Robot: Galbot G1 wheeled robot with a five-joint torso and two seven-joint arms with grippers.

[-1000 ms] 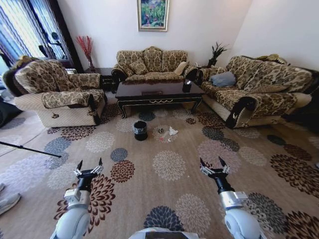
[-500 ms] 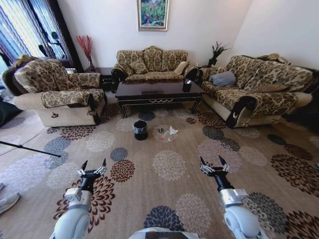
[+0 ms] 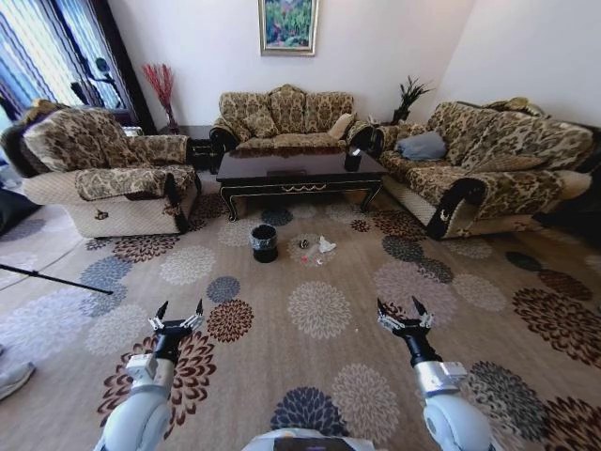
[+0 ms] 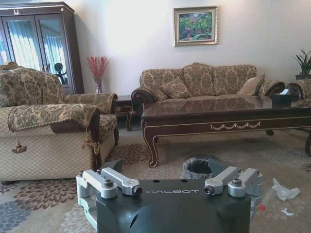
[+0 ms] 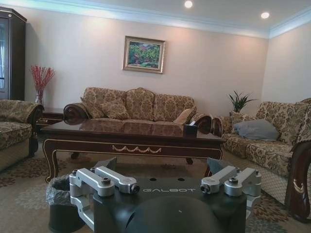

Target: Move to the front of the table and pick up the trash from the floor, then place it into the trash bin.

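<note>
Trash [image 3: 315,248] lay on the floor [image 3: 319,310] just in front of the table [image 3: 299,172]: a white tissue [image 3: 326,246] and a clear bottle [image 4: 263,201] with a red cap. The trash bin [image 3: 264,243] stood beside it, also before the table. Well short of the table, the left gripper [image 3: 177,318] and the right gripper [image 3: 403,314] hung over the carpet, fingers spread wide, holding nothing.

trash bin [image 3: 264,243] left of trash [image 3: 325,246], before table [image 3: 299,170]
</note>
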